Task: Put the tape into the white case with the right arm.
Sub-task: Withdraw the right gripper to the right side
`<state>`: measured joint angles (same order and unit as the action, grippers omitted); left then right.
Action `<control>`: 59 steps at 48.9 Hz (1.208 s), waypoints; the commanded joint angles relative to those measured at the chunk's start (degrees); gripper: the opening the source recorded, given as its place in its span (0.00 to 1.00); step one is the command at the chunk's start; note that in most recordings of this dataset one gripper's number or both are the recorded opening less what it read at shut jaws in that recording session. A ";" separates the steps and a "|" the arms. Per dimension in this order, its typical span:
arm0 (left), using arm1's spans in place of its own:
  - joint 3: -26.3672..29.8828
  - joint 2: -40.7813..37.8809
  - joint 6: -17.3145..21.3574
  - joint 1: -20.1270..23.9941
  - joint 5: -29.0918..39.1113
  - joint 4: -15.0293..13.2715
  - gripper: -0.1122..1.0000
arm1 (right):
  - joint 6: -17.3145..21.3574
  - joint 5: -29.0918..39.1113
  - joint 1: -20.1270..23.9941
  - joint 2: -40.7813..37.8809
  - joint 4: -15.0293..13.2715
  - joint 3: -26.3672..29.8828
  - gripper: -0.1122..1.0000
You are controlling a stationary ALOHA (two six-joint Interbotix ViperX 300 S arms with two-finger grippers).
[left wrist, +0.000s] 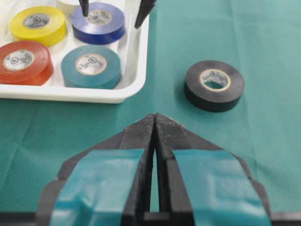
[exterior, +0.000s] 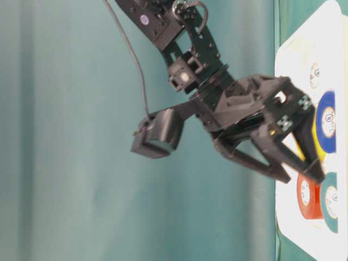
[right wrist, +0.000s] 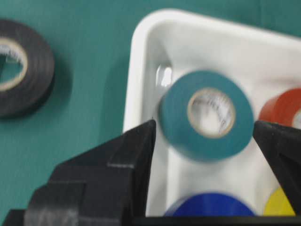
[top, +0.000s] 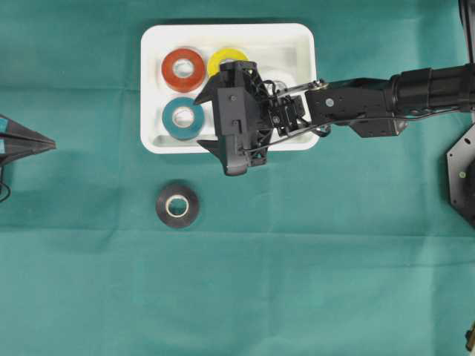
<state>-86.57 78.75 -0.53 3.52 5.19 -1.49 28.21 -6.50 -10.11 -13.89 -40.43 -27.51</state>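
Note:
The white case [top: 300,44] holds a red roll [top: 183,69], a yellow roll [top: 226,58], a teal roll [top: 183,117] and a blue roll [left wrist: 98,21]. My right gripper [top: 202,122] hangs over the case, open. Its two fingertips stand on either side of the teal roll; the blue roll [right wrist: 211,207] lies flat on the case floor and is hidden under the gripper in the overhead view. A black roll of tape [top: 177,205] lies on the green cloth just in front of the case. My left gripper [left wrist: 155,117] is shut and empty, at the far left edge [top: 41,141].
Green cloth covers the whole table. The right arm [top: 371,100] reaches in from the right across the case's near right corner. A dark mount [top: 464,174] sits at the right edge.

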 commanded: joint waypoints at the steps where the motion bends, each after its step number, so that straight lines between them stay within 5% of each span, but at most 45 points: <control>1: 0.70 -0.44 -0.09 0.18 -0.53 0.00 0.11 | 0.09 -0.44 0.09 2.81 -0.09 -1.14 0.74; 37: 0.70 -0.44 0.00 0.18 -0.53 0.00 0.11 | 0.53 -0.18 0.00 25.66 1.58 -26.89 0.73; 59: 0.70 -0.44 0.00 0.18 -0.62 0.00 0.11 | 1.93 0.18 -0.53 50.63 6.24 -46.23 0.72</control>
<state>-86.57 78.75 -0.53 3.52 5.19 -1.49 29.71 -6.15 -10.37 31.90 -35.07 -71.72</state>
